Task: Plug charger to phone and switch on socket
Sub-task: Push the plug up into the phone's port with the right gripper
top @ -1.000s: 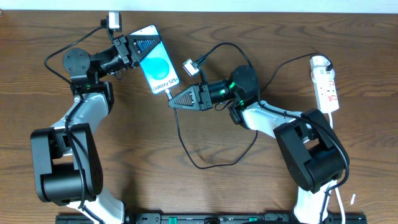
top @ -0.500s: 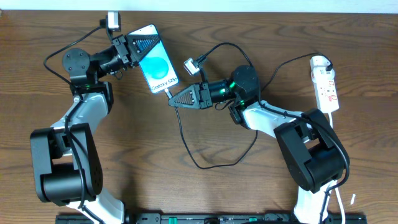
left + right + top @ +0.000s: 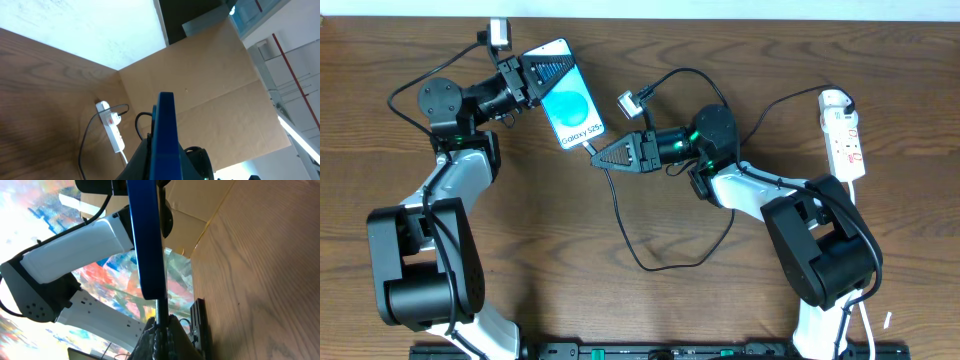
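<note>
Two arms share this step — the left gripper [image 3: 548, 72] is clenched on the phone [image 3: 572, 104], jaws pinching its upper end so that the port end points away from them and straight at the right gripper [image 3: 599, 160]. We read that as bracing: with the handset clamped, a push on the connector cannot shove it away in mid-air. The right jaws are grasping the charger [image 3: 650, 266] just behind its plug tip [image 3: 161, 311], which sticks out ahead of them and touches the phone's lower edge. In the right wrist view tip and phone line up edge-on, though we cannot tell whether the tip is fully seated. Holding so close to the tip leaves little cable to buckle, while the slack trails behind the jaws in a loose loop. The socket [image 3: 844, 132] lies well behind the right jaws, far apart from both grippers, with the charger's white plug [image 3: 847, 101] at its far end — its switch looks untouched, so we judge the switching step comes once the connector is home
</note>
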Action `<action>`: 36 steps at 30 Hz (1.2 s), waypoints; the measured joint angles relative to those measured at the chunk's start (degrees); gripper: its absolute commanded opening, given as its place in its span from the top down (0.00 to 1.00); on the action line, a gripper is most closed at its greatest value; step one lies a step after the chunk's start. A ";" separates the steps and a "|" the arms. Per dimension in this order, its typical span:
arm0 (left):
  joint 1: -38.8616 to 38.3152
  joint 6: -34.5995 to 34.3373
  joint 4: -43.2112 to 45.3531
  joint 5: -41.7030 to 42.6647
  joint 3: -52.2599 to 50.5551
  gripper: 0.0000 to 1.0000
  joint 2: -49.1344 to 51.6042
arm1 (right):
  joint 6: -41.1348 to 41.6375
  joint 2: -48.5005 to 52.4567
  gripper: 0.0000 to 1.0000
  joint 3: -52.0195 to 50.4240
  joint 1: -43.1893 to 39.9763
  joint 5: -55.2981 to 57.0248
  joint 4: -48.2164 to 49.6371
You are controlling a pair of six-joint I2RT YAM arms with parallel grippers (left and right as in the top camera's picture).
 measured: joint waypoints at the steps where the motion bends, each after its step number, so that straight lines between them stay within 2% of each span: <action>1: 0.00 0.00 -0.02 0.00 0.00 0.93 0.00 | 0.00 0.00 0.99 0.00 -0.02 0.02 0.02; 21: 0.00 0.24 -0.46 -8.57 0.00 0.93 0.00 | 0.00 0.00 0.99 0.00 -0.55 6.78 0.26; 27: 0.00 0.22 -0.48 -9.14 0.00 0.92 0.00 | 0.00 0.00 0.99 0.00 -0.72 7.30 0.20; 36: -1.14 -0.04 -0.57 -5.40 0.00 0.93 0.00 | 0.20 0.00 0.99 0.17 -1.68 13.27 0.17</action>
